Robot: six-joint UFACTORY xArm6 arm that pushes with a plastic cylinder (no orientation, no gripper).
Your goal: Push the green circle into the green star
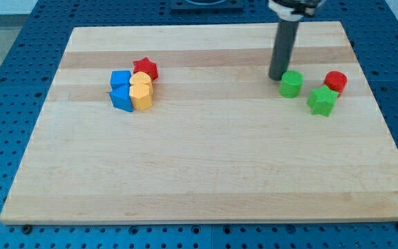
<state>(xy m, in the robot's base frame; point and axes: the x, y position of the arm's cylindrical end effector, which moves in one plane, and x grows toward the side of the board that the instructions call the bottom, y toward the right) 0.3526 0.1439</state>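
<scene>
The green circle [291, 84] sits on the wooden board at the view's upper right. The green star [322, 100] lies just to its lower right, a small gap apart. My tip [276, 76] rests on the board right beside the green circle, at its upper left, touching or nearly touching it. The rod rises straight up out of the view's top.
A red circle [335, 82] sits just above and right of the green star. At the view's left is a tight cluster: a red star [145, 68], a blue cube [120, 79], another blue block [122, 98], a yellow block [141, 84] and another yellow block [142, 98].
</scene>
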